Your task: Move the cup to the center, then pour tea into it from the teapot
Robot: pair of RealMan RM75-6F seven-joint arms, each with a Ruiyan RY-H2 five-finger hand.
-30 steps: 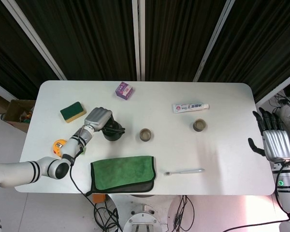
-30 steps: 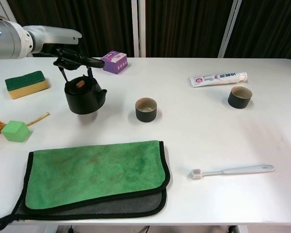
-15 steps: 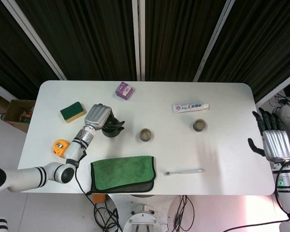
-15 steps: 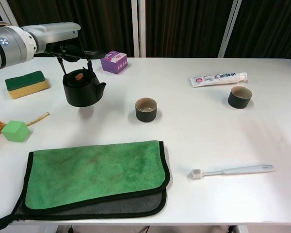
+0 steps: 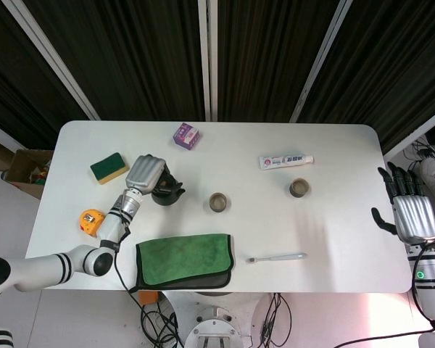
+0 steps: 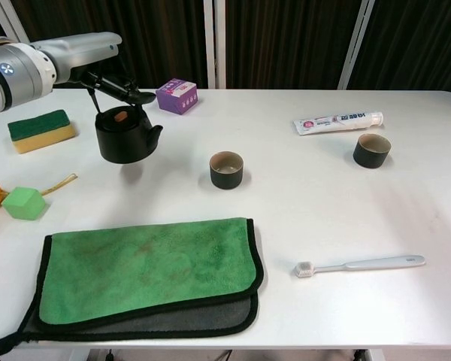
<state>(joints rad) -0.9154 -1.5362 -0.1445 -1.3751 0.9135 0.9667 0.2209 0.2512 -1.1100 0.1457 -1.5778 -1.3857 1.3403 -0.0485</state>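
Green and yellow, the sponge (image 6: 40,129) lay at the far left of the white table (image 6: 301,226), and nearer the front edge sat a green block (image 6: 23,203) beside an orange tape measure (image 5: 90,221). Next came the left hand (image 5: 146,172), which gripped the thin handle of the black teapot (image 6: 125,138) from above. The teapot hung a little above the table, with its shadow below it, and its spout pointed right toward the middle. A purple box (image 6: 177,95) stood behind the teapot, near the back edge. A green cloth (image 6: 146,271) lay folded at the front of the table, on top of a dark layer. To the right of the teapot, well apart from it, a dark cup (image 6: 226,170) stood upright near the center of the table, and it looked empty. A white toothbrush (image 6: 361,264) lay flat toward the front right. A white tube of toothpaste (image 6: 338,120) lay farther back on the right, and a second dark cup (image 6: 371,150) stood just in front of it. The right hand (image 5: 407,211) was off the right edge of the table, holding nothing, with its fingers straight and spread apart.
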